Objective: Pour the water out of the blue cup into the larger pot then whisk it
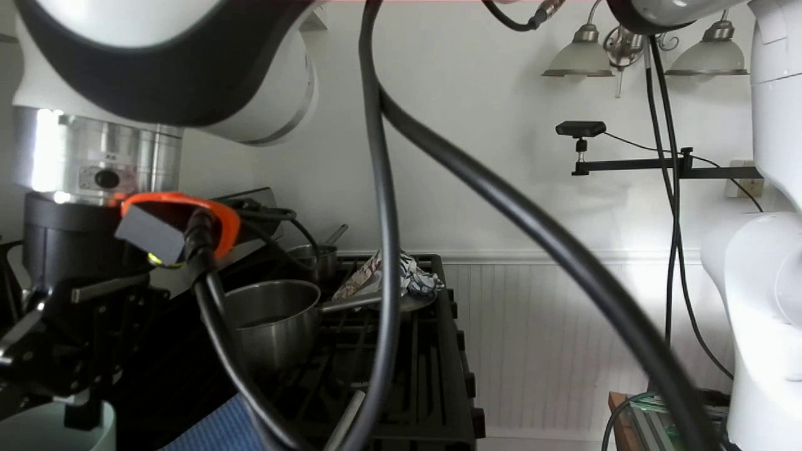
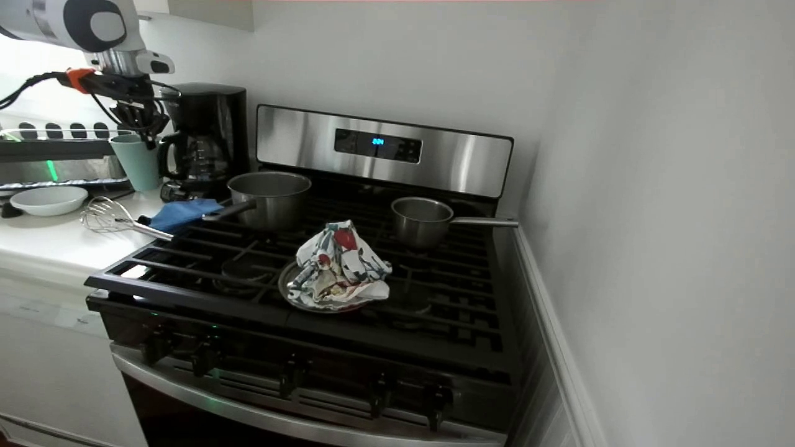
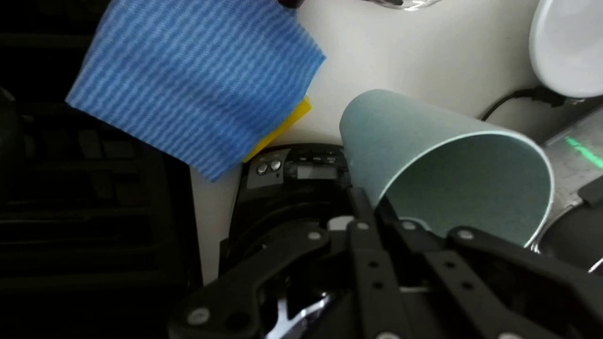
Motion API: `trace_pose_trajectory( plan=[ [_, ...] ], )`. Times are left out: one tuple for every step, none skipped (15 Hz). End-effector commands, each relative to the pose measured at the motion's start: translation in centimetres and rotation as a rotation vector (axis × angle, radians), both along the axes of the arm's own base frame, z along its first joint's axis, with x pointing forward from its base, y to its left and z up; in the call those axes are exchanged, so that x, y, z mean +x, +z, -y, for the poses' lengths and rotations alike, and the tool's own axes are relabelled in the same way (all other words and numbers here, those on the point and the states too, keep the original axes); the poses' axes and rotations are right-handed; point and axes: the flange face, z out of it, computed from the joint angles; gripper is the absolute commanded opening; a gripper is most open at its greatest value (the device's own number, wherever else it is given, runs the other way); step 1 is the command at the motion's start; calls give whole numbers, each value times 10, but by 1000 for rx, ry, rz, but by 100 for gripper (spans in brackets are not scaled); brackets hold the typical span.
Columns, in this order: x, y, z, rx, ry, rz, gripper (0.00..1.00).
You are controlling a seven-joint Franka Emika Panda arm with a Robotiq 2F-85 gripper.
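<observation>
Wrist view: pinching the near-upright blue-green cup (image 3: 410, 136) by the rim between fingers (image 3: 365, 212), setting it down on the counter beside the coffee maker (image 2: 220, 112).

Wide cylindrical steel pot (image 2: 271, 210) on black stove (image 2: 261, 315). In an exterior view: small round steel pot (image 2: 421, 226) right of it, pale blue-green tapered cup (image 2: 138, 162) left, silvery wire whisk (image 2: 138, 226) on white table (image 2: 68, 245) before cup.
</observation>
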Motion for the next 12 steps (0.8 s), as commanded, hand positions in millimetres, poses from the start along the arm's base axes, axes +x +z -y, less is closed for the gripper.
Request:
trace_pose_trajectory(
  plan=[
    [1, -15, -19, 14, 51, 4, 1],
    [0, -21, -23, 9, 63, -1, 1],
    [-2, -27, -26, 10, 77, -9, 1],
    [-3, -32, -29, 7, 86, -16, 1],
    [-5, -36, -31, 3, 96, -20, 1],
    [-6, -41, -32, -7, 103, -21, 1],
    [-6, -45, -32, -7, 112, -21, 1],
    [-6, -48, -33, -9, 119, -20, 1],
    [-6, -52, -33, -12, 119, -22, 1],
    [-6, -54, -33, -12, 126, -22, 2],
    [-6, -55, -33, -17, 125, -22, 29],
    [-6, -56, -32, -16, 125, -21, 30]
  ],
)
